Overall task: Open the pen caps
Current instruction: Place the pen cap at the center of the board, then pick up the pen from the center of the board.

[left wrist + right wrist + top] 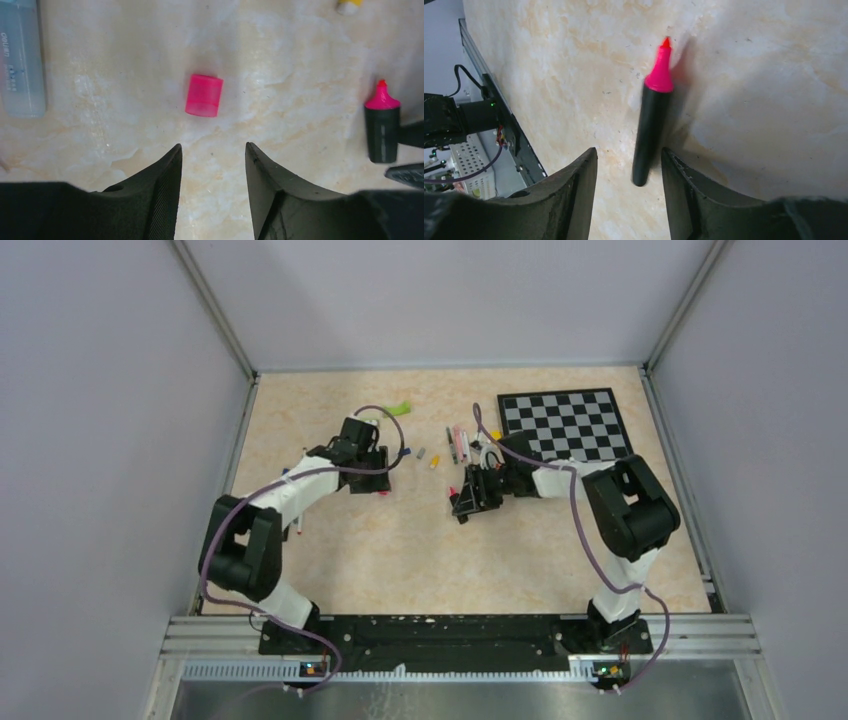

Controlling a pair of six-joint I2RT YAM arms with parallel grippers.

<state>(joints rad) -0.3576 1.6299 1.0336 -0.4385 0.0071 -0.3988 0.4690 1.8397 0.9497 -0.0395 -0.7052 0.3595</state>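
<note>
A pink pen cap (pixel 204 95) lies on its own on the table, just ahead of my left gripper (pixel 213 146), which is open with nothing between its fingers. To its right lies a black highlighter (pixel 382 131) with its pink tip bare. My right gripper (pixel 629 150) is open too. The back end of the black pen (pixel 651 125) sits between its fingertips, close beside the right finger (pixel 684 190) and apart from the left one. In the top view the left gripper (pixel 376 480) and right gripper (pixel 463 503) hang low over the table's middle.
A pale blue translucent pen (pixel 22 60) lies at the left. A yellow cap (pixel 348 5) is at the top edge. More pens (pixel 458 445) and loose caps (pixel 421 453) lie between the arms. A checkerboard (pixel 570 425) sits at the back right and a green piece (pixel 400 406) at the back.
</note>
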